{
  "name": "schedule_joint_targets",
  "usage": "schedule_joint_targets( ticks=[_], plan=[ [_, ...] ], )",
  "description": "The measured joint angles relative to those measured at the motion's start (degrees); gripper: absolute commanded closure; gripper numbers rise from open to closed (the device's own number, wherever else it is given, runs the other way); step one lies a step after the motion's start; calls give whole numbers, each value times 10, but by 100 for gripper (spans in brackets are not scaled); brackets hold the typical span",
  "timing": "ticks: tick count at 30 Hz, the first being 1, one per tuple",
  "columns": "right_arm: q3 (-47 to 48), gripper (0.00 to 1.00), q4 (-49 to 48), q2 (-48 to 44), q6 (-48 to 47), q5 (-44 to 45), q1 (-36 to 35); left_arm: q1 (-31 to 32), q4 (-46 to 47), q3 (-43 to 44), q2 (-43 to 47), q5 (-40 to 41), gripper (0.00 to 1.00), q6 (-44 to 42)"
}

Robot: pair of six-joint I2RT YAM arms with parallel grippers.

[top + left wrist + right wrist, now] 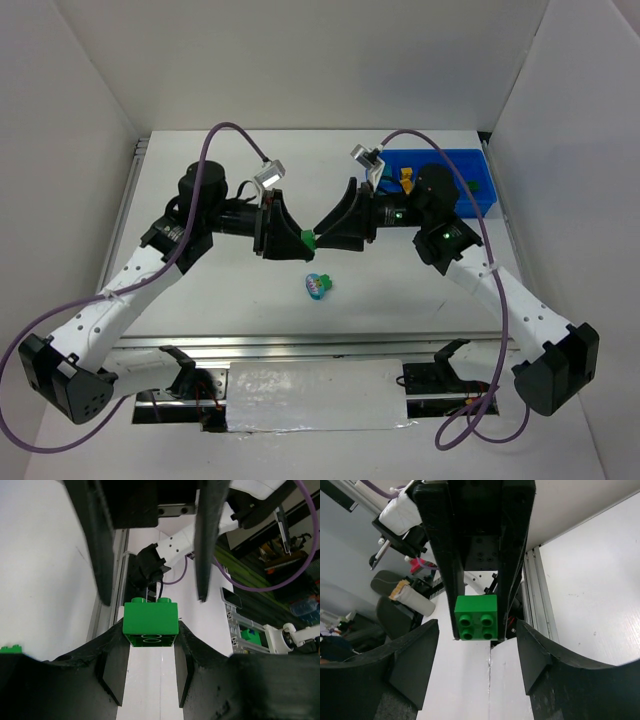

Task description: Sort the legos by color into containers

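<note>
Currently, in the top view, my left gripper (298, 238) and my right gripper (322, 232) meet nose to nose above the table (200, 310), left of the blue tray (440, 160) and nearer the bases. One green lego (308, 238) sits between them, raised off the table. I judge this to be a handover, since the tray lies on the right arm's side. A multicoloured lego (319, 287) lies on the table, also well short of the tray.

Left wrist view: my left fingers (112, 655) are narrow and clamp the green lego by two opposite sides. Its studded end projects beyond the fingertips, leaving room for a second grip. The right fingers (207, 540) stand either side of it, apart from it.

Right wrist view: my right fingers (412, 655) are wide and hold nothing. The lego's studs face this camera, centred in the gap. I judge the right fingers must close before the left ones release.
</note>
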State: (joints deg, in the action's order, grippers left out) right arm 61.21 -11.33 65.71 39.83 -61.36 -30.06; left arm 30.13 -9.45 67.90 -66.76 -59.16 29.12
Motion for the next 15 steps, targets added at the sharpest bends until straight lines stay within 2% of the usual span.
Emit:
schedule_joint_targets(
  ticks=[4,13,15],
  plan=[
    [-5,33,4,0,0,21,-8,0,15,0,-2,-19,100,8],
    [-6,45,-29,2,19,31,-33,0,18,0,-2,-23,100,11],
    [-6,50,-32,5,19,32,-36,0,17,0,-2,-23,100,11]
  ],
)
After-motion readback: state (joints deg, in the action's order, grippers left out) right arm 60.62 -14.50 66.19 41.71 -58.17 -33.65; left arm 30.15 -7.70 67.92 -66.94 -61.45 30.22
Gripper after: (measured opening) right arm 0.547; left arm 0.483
